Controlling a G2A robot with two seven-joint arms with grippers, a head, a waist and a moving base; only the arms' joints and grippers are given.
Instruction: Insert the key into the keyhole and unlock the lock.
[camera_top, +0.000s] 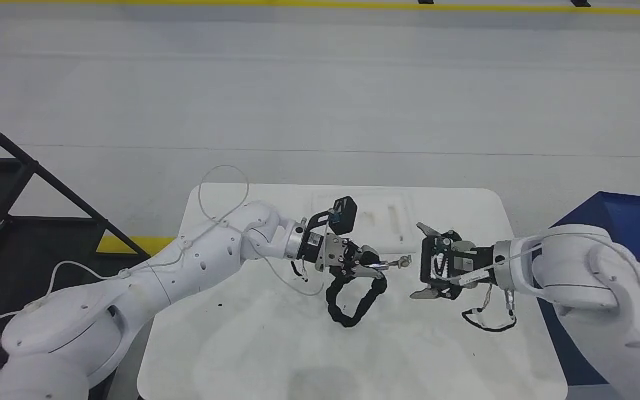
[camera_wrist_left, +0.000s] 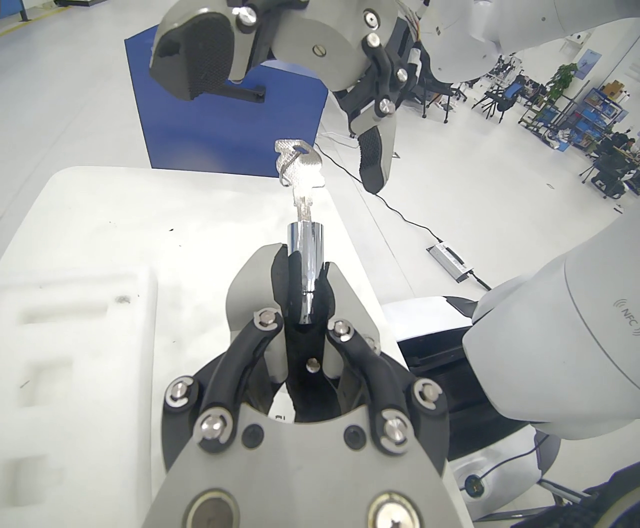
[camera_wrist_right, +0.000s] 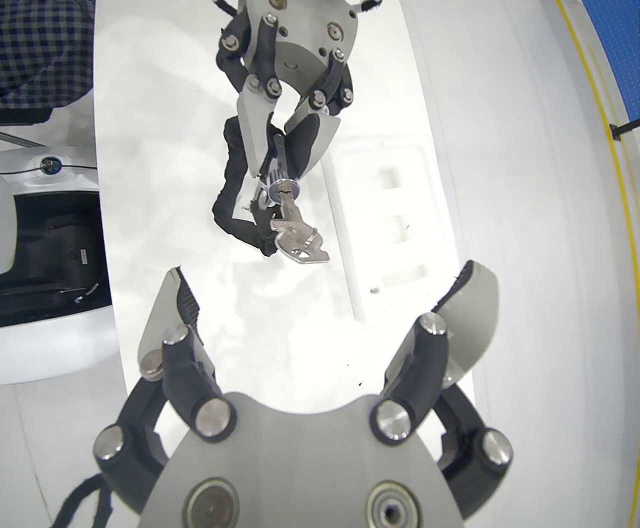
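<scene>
Logging the current state from the remote station. My left end effector (camera_wrist_left: 305, 262) is closed on the lock (camera_wrist_left: 306, 240). Both pads press the sides of its chrome barrel and hold it above the white worktop (camera_top: 250, 340). The keyhole face points toward the other arm. A black cable (camera_wrist_right: 230, 200) loops down from the lock beneath the left end effector. I cannot tell whether its lowest bend touches the worktop.

The key (camera_wrist_left: 300, 170) sits with its blade in the keyhole. A short length of blade shows between the barrel's face and the key head. The head sticks out free, with a thin wire ring through its hole.

My right end effector (camera_wrist_right: 325, 285) faces the key head with its jaws spread wide and nothing between them. It is near the key head but apart from it, with a clear gap in the top view. The two end effectors line up roughly nose to nose over the middle of the worktop.

A white foam tray (camera_wrist_right: 400, 215) with rectangular recesses lies on the worktop beside the lock, on the far side from the robot. A blue box (camera_wrist_left: 225, 125) stands off the worktop's edge behind the right arm.
</scene>
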